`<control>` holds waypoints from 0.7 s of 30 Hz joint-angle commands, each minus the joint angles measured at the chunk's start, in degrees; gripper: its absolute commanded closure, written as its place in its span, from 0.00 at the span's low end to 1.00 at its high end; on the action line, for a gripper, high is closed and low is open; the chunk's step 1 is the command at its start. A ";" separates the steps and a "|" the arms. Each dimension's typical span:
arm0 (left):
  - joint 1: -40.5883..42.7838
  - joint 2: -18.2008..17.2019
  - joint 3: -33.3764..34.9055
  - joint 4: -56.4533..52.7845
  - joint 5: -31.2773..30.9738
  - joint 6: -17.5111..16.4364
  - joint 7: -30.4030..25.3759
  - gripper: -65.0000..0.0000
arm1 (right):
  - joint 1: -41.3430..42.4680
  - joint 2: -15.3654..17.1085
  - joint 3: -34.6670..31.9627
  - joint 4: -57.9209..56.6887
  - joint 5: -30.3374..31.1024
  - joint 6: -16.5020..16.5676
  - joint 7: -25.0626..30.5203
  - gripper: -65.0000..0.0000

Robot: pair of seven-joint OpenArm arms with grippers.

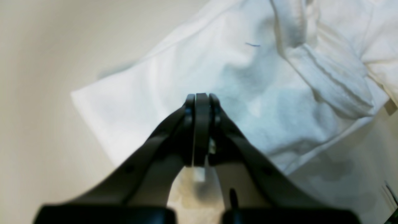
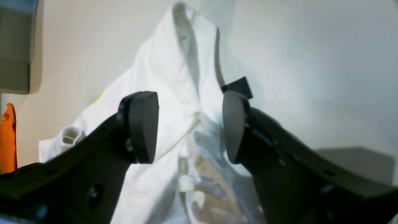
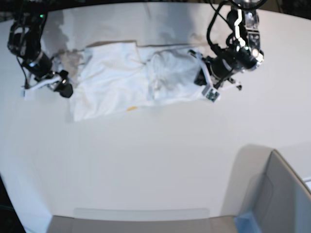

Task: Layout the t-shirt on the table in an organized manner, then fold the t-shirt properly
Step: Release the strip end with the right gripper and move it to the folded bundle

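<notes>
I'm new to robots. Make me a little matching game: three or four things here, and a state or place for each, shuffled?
Things:
1. left gripper
2. right gripper
3. t-shirt
4. grey box

States or places:
A. lying rumpled on the table
B. jaws wide apart
C. at the base view's lower right corner
D. jaws pressed together

Pairs: 1-D, 2-B, 3-A, 4-C
</notes>
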 commanded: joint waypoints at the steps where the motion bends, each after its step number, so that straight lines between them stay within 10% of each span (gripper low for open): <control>1: -0.42 -0.32 -0.04 0.85 -0.76 -0.07 -1.16 1.00 | 0.60 0.84 0.47 0.00 0.91 0.49 0.96 0.50; 21: -0.77 0.47 -0.04 -0.38 -0.85 0.02 -1.16 1.00 | 5.78 1.80 -10.25 -9.49 0.82 4.62 1.05 0.50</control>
